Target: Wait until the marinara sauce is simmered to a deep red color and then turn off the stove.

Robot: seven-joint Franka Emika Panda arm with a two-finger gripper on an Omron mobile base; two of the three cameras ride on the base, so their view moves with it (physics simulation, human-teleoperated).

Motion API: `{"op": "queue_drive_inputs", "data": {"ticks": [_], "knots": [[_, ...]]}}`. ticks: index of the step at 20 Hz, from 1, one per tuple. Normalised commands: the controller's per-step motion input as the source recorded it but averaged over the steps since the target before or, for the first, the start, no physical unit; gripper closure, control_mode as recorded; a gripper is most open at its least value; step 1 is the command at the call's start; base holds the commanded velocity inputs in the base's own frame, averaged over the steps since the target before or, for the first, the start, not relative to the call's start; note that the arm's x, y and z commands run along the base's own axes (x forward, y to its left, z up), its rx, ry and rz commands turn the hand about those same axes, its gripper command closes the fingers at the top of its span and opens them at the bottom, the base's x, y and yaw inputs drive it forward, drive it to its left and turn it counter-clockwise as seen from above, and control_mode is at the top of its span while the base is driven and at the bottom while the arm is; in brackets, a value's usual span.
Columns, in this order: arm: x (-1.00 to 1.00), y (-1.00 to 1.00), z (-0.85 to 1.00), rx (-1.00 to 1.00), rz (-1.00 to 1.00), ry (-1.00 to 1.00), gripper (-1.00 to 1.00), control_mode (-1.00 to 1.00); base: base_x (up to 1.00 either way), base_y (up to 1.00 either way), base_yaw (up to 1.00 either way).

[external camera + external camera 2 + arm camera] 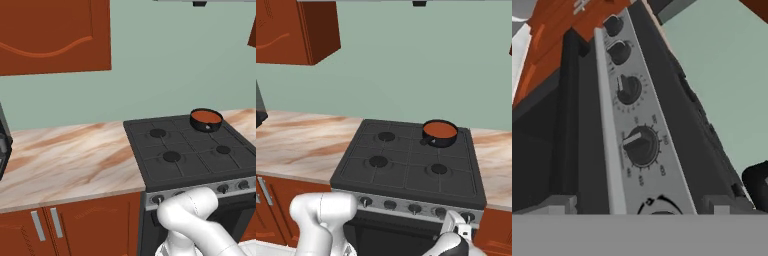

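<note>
A white robot arm's gripper (457, 223) hangs low before the silver knob strip of the stove (192, 150), a black gas cooktop with four round burners under dark grates; whether its jaws are parted cannot be told. Beyond it, on the far right burner, one small black pan (440, 134) holds flat, round orange-red marinara sauce (438, 130). Four ribbed dark knobs (641, 145) recede up the strip.

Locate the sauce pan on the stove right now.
The marinara sauce sits in its black pan on the stove's back right burner, near the wall in both base views.
</note>
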Motion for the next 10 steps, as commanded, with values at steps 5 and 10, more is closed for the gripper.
{"op": "queue_drive_inputs", "data": {"ticks": [5, 10], "knots": [[0.20, 0.00, -0.16, 0.00, -0.18, -0.09, -1.00, -1.00, 0.00, 0.00, 0.00], [0.20, -0.04, -0.12, 0.00, -0.20, -0.08, -1.00, -1.00, 0.00, 0.00, 0.00]]}}
